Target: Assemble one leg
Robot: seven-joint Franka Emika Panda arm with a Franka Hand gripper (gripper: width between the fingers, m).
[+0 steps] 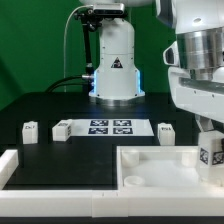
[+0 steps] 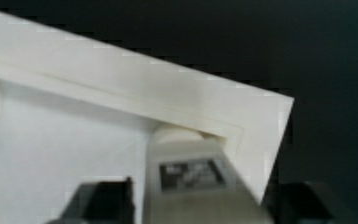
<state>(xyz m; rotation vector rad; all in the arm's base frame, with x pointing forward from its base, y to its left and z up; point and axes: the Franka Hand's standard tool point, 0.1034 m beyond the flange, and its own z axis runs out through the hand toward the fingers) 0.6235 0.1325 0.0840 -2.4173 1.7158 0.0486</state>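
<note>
— Is the exterior view well lit?
— Evenly. The white panel is bright and the table is almost black. A blue glow sits at the arm base. Shadows are soft.
— And the wrist view?
— Blurred. The leg has a smeared tag, the gripper is dark and unfocused, and the panel glares.
</note>
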